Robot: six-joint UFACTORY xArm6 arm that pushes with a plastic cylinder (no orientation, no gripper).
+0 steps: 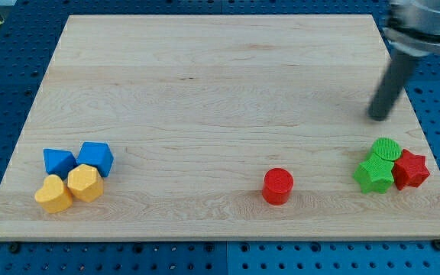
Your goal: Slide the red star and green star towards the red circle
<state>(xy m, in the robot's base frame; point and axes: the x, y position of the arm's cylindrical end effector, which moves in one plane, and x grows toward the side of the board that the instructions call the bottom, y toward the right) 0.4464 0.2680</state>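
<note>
Nearest the view's bottom, two yellow blocks [70,189] are sitting at the lower left of the board, touching each other, with two blue blocks [78,160] just above them in the same huddle. The red circle [278,186] is standing alone right of centre, with bare wood lying between it and the cluster at the view's right. There the green star [373,173] is pressing against the red star [411,169] on its right, and a green circle [386,149] is sitting just above them, touching the green star. Nothing is standing in the gap between the stars and the red circle.

The wooden board [205,92] is lying on a blue perforated table [6,84].

I am carrying no jaws, only a dark rod, so I am holding nothing. It is slanting down from the view's upper right, and my tip [377,118] is resting above the green circle, near it but apart.
</note>
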